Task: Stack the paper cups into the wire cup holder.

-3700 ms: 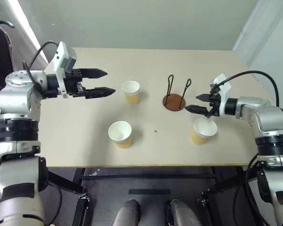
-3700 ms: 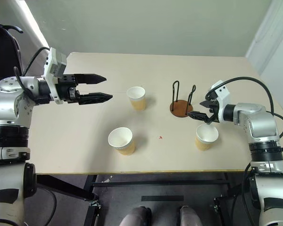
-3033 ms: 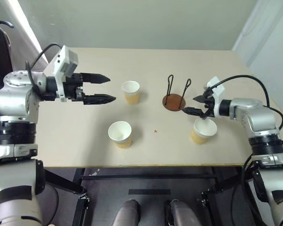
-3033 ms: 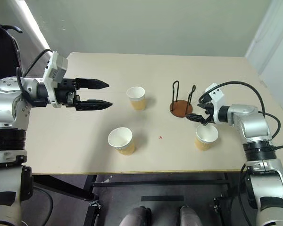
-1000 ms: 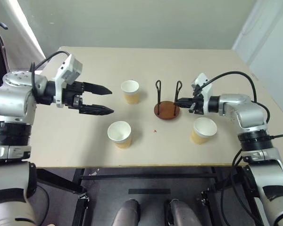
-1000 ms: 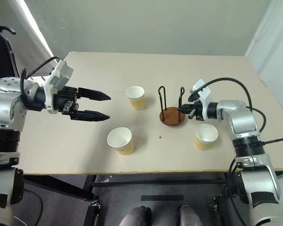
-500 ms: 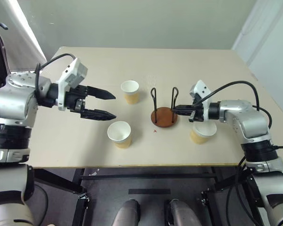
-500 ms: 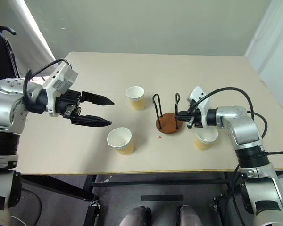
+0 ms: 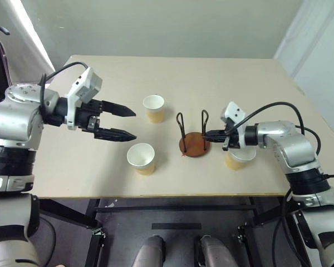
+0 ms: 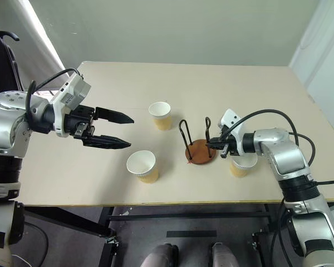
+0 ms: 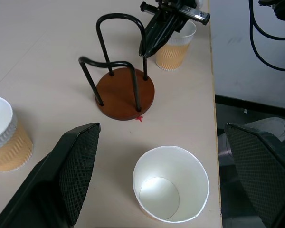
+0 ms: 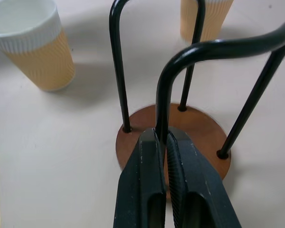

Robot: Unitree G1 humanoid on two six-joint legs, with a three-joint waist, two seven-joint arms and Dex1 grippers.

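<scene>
Right end effector (image 12: pixel 162 142): ribbed black fingers pinched on one thin wire upright of the cup holder (image 9: pixel 193 143), which stands mid-counter on its round reddish-brown disc. Left end effector (image 9: pixel 125 123): fingers spread wide, above the beige counter (image 9: pixel 222 83) at left. Three tapered ribbed paper cups: far (image 9: pixel 153 108), near (image 9: pixel 141 158), right (image 9: pixel 239 158).

From our head we look down over the counter (image 9: pixel 239 72); each wrist camera sits close, facing the wire cup holder (image 12: pixel 173 137), which all our views share.
</scene>
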